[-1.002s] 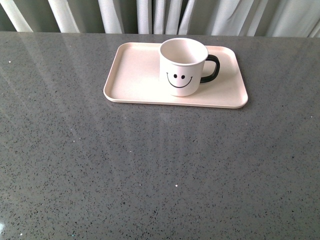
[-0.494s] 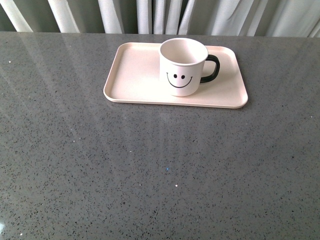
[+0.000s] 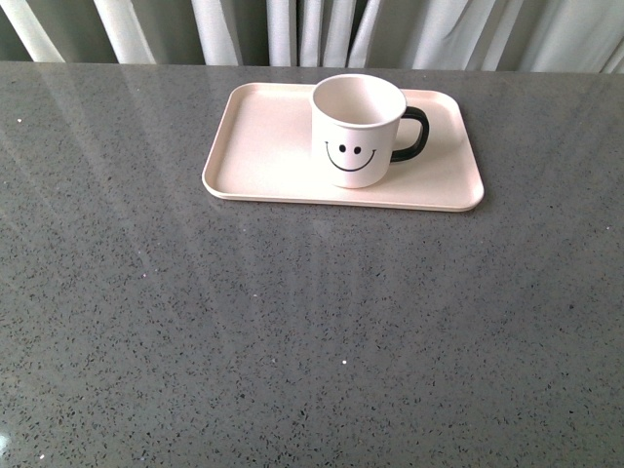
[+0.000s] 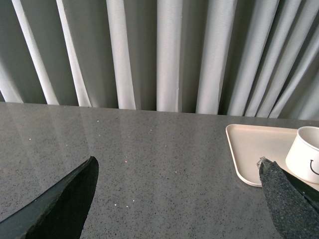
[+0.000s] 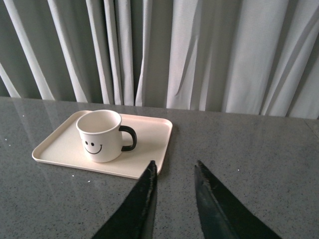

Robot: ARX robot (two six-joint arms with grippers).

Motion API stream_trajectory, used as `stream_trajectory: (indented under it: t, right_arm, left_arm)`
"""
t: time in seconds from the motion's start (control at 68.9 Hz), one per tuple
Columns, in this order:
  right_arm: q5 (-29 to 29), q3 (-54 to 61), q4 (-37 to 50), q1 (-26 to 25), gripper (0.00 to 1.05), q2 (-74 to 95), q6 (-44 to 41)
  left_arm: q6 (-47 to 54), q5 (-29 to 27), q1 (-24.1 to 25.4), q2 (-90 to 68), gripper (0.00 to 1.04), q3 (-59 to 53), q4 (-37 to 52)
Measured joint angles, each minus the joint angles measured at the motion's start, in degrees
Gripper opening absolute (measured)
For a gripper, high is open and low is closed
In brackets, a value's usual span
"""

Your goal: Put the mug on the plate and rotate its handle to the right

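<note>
Nearest the robot, the grey speckled tabletop (image 3: 292,331) lies bare in the front view, with neither arm over it. From its wrist camera, the left gripper (image 4: 179,199) hangs over the table at about the plate's nine o'clock, its jaws spread wide and holding nothing. The right gripper (image 5: 174,199) sits well back from the plate's near right corner; its jaws look narrowly parted and empty, though only their tips show.

Farther off, the plate (image 3: 263,146) carries the mug (image 3: 356,132), upright, right of centre. The handle (image 3: 411,134) points to three o'clock, the smiley face toward the robot.

Nothing has shifted over the last second. I judge the task finished, arms retired.
</note>
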State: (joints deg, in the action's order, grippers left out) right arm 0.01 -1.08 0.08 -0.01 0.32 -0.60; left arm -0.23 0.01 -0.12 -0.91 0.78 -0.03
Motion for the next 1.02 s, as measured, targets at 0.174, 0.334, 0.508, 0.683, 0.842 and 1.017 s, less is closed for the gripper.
stream_trajectory:
  t: [0.174, 0.334, 0.508, 0.683, 0.842, 1.017]
  right_arm:
    - [0.00, 0.00, 0.00, 0.00, 0.64, 0.00, 0.00]
    - [0.00, 0.00, 0.00, 0.00, 0.92, 0.00, 0.02]
    - [0.00, 0.00, 0.00, 0.00, 0.96, 0.00, 0.04]
    - [0.00, 0.00, 0.00, 0.00, 0.96, 0.00, 0.04]
    - [0.00, 0.00, 0.00, 0.00, 0.96, 0.00, 0.04]
    - [0.00, 0.00, 0.00, 0.00, 0.96, 0.00, 0.04]
  left_arm:
    - [0.00, 0.00, 0.00, 0.00, 0.95, 0.00, 0.00]
    - [0.00, 0.00, 0.00, 0.00, 0.95, 0.00, 0.00]
    - [0.00, 0.00, 0.00, 0.00, 0.95, 0.00, 0.00]
    - [0.00, 0.00, 0.00, 0.00, 0.95, 0.00, 0.00]
    - [0.00, 0.00, 0.00, 0.00, 0.95, 0.00, 0.02]
    - [0.00, 0.00, 0.00, 0.00, 0.95, 0.00, 0.00]
